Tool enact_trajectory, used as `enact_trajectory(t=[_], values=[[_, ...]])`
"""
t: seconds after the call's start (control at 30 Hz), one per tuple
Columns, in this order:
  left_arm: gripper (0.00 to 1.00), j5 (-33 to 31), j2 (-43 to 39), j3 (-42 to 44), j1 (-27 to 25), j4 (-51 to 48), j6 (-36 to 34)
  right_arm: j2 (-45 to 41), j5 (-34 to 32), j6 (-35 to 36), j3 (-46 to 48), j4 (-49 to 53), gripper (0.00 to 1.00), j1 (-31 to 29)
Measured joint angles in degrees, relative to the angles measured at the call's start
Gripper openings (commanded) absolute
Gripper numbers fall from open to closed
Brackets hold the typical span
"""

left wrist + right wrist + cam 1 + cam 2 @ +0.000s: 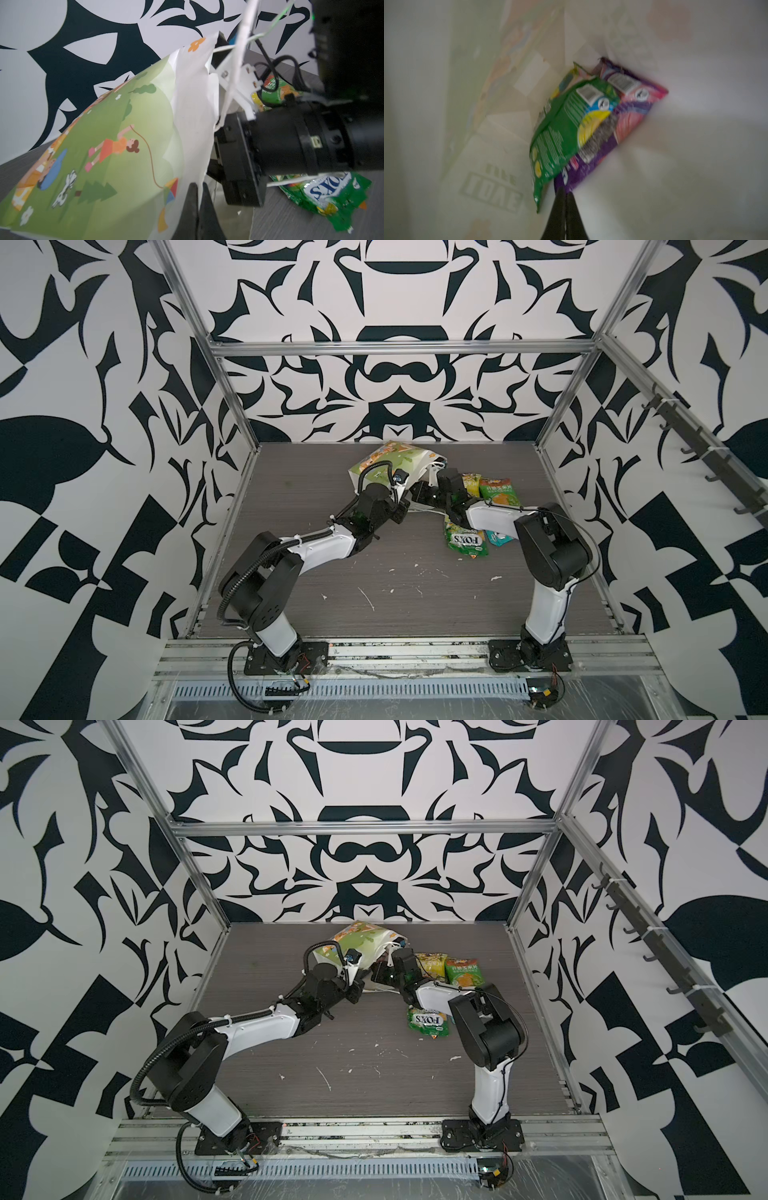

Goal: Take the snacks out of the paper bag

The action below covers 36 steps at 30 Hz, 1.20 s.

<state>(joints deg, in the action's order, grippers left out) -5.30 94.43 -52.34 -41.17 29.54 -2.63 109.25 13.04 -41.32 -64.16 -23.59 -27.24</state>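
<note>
The paper bag [386, 464] [357, 940] lies on its side at the back of the table, mouth toward the right arm. My left gripper [199, 187] is shut on the bag's white rim [195, 124]. My right gripper [565, 192] is at the bag's mouth, its fingers just inside and almost together with only a slit between them, tips still short of the corner of a purple packet [618, 124]. A green packet [564, 128] lies on the purple one. Outside lie a green FOX'S packet [465, 539] [328, 193], a yellow one [471, 485], a green-orange one [500, 491] and a teal one [498, 538].
The right arm's black wrist [291, 141] fills the bag's mouth, close to my left fingers. Aluminium frame posts [232, 398] and patterned walls close in the table [374, 605] on three sides. Small white scraps [365, 597] dot the front of the table.
</note>
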Motion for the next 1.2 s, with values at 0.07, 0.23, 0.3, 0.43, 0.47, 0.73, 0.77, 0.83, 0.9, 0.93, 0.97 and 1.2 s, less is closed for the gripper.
enact_trajectory(t=[0.07, 0.23, 0.3, 0.43, 0.47, 0.73, 0.77, 0.83, 0.9, 0.93, 0.97, 1.2], values=[[0.00, 0.5, 0.0, 0.1, 0.0, 0.9, -0.1, 1.0, -0.3, -2.4, -0.8, -0.2, 0.25, 0.1], [0.00, 1.7, 0.0, 0.1, 0.0, 1.5, -0.3, 4.6, -1.0, -8.2, -1.4, -0.8, 0.33, 0.3], [0.00, 2.0, 0.0, 0.1, 0.0, 1.5, -0.4, 6.1, -0.7, -9.9, -1.7, -1.0, 0.35, 0.3], [0.00, 2.3, 0.0, 0.1, 0.0, 1.5, -0.4, 8.0, 0.3, -12.9, -2.6, -1.9, 0.41, 0.3], [0.00, 2.4, 0.0, 0.1, 0.0, 1.5, -0.4, 8.2, 0.4, -13.3, -2.6, -2.3, 0.41, 0.3], [0.00, 3.8, 0.0, 0.1, 0.0, 1.5, -0.4, 10.7, 0.5, -20.3, -4.5, -7.5, 0.57, 0.3], [0.00, 4.1, 0.0, 0.1, 0.0, 1.6, -0.4, 11.1, 0.4, -21.4, -4.9, -8.0, 0.57, 0.3], [0.00, 4.5, 0.0, 0.1, -0.2, 1.6, -0.4, 11.8, 0.0, -22.8, -5.9, -8.5, 0.58, 0.3], [0.00, 4.7, 0.0, 0.1, -0.2, 1.8, -0.4, 12.4, -0.5, -23.5, -6.9, -8.2, 0.57, 0.3], [0.00, 4.7, 0.0, 0.1, -0.2, 1.9, -0.4, 12.7, -0.8, -23.8, -7.7, -7.5, 0.54, 0.2], [0.00, 4.7, 0.0, 0.1, -0.2, 1.9, -0.4, 12.9, -1.2, -23.9, -8.5, -6.6, 0.50, 0.2], [0.00, 4.8, 0.2, 0.1, -0.3, 1.9, -0.3, 14.0, -4.1, -26.3, -10.7, -3.8, 0.13, 0.0]])
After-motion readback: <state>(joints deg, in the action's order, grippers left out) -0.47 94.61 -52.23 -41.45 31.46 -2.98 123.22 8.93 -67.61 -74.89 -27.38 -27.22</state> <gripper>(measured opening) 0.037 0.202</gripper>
